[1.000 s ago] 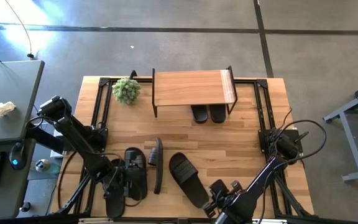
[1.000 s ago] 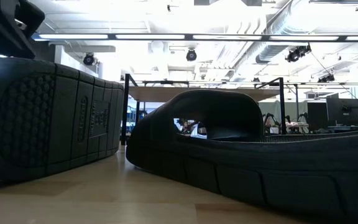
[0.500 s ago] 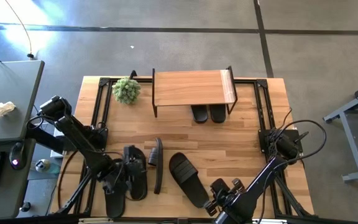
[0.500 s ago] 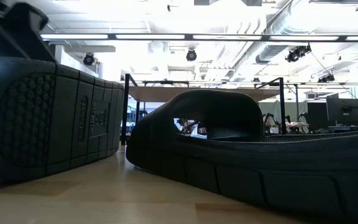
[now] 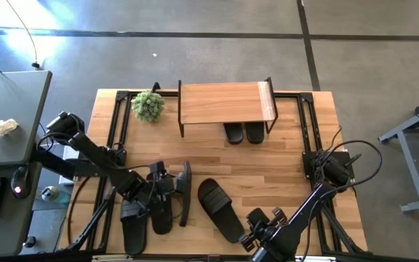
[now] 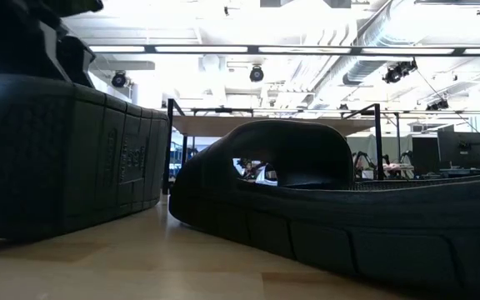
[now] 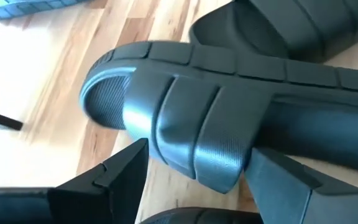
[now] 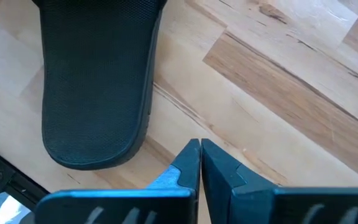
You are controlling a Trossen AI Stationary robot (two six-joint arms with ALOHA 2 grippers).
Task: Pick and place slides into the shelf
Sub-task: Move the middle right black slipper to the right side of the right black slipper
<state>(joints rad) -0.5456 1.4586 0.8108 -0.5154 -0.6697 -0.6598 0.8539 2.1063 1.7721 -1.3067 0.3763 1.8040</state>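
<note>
Six black slides (image 5: pixel 220 209), one shelf (image 5: pixel 225 103), one small potted plant (image 5: pixel 148 105).

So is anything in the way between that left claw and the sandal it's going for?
No. The left gripper stands open with its fingers either side of a slide, nothing between them. That slide stands on its edge, with another lying flat close beside.
</note>
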